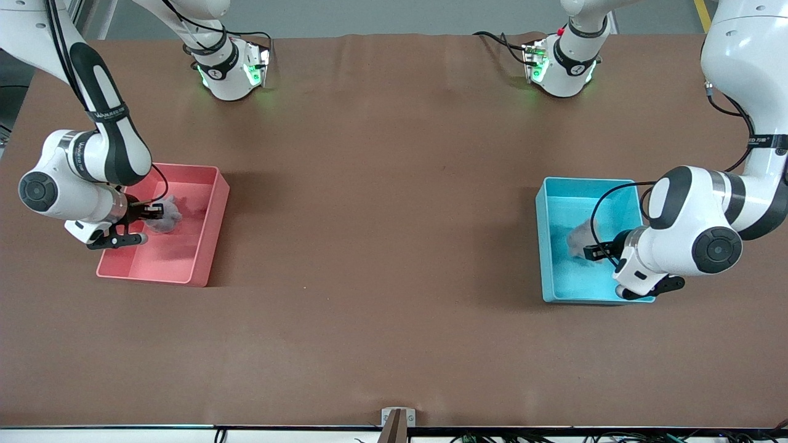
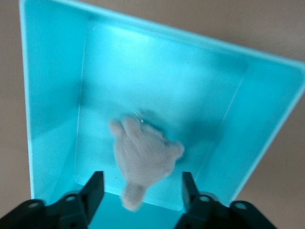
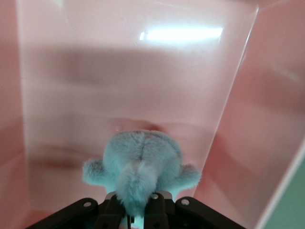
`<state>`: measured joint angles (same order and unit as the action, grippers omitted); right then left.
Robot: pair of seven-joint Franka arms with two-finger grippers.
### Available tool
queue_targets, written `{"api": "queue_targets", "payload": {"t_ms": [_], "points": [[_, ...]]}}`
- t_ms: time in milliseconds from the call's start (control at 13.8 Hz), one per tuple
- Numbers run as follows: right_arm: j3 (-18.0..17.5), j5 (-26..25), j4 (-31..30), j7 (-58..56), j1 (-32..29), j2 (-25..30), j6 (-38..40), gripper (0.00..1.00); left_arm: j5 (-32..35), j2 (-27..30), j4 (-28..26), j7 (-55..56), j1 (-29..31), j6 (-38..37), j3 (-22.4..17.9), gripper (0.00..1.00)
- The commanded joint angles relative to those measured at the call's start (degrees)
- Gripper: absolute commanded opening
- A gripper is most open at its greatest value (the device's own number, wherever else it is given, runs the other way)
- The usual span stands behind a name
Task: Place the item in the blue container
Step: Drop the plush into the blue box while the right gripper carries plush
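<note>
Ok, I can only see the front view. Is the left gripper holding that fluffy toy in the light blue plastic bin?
Observer: No. The left wrist view shows the left gripper open, with the fluffy grey plush toy loose between its fingers, down in the light blue rectangular plastic bin.
Operator: And the other arm?
Observer: The right wrist view shows the right gripper shut on a second fluffy plush toy, inside the pink rectangular plastic bin.

Brown table (image 1: 394, 258); pink bin (image 1: 209, 246); blue container (image 1: 545, 246)
</note>
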<state>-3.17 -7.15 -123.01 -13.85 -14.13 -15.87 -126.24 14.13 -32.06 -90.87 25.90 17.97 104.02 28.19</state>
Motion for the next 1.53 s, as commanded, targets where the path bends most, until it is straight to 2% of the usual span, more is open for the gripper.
{"api": "queue_targets", "payload": {"t_ms": [0,145,291,508,654,872,1162,1307,1453], "points": [[-0.5,-0.6,2.8,0.8,2.9,7.4,9.4,0.01,-0.3,3.0,2.2,0.1,-0.1,-1.4,0.2,1.00],[-0.6,-0.2,9.2,4.2,6.5,9.1,19.0,0.01,-0.2,4.9,2.3,-0.2,0.2,-1.9,0.1,1.00],[-0.6,1.4,16.0,13.5,14.3,9.1,27.0,0.01,-0.3,6.6,3.8,-5.6,1.3,-3.0,-0.1,1.00],[-0.6,6.6,20.4,32.4,28.4,8.6,28.9,0.02,0.3,5.3,6.1,-7.1,1.5,-2.9,-0.3,1.00],[-0.5,9.1,23.5,46.2,38.8,6.5,26.3,0.02,2.6,5.2,6.2,-7.2,1.5,-2.3,-0.4,1.00],[-0.5,10.0,29.8,65.9,51.8,-2.5,19.0,0.02,3.4,3.1,6.3,-7.3,2.7,1.0,-0.9,1.00],[-0.3,9.2,35.6,79.3,62.2,-16.0,4.5,0.02,3.3,2.2,6.2,-6.2,2.3,2.2,-0.9,1.00],[-0.3,8.9,39.3,81.8,64.9,-21.7,0.4,0.02,3.1,3.0,6.1,-7.3,2.9,2.0,-0.8,1.00],[-0.3,8.9,40.0,81.9,65.9,-25.0,-4.5,0.03,3.6,4.8,6.1,-6.9,2.2,1.4,-0.2,1.00]]}}
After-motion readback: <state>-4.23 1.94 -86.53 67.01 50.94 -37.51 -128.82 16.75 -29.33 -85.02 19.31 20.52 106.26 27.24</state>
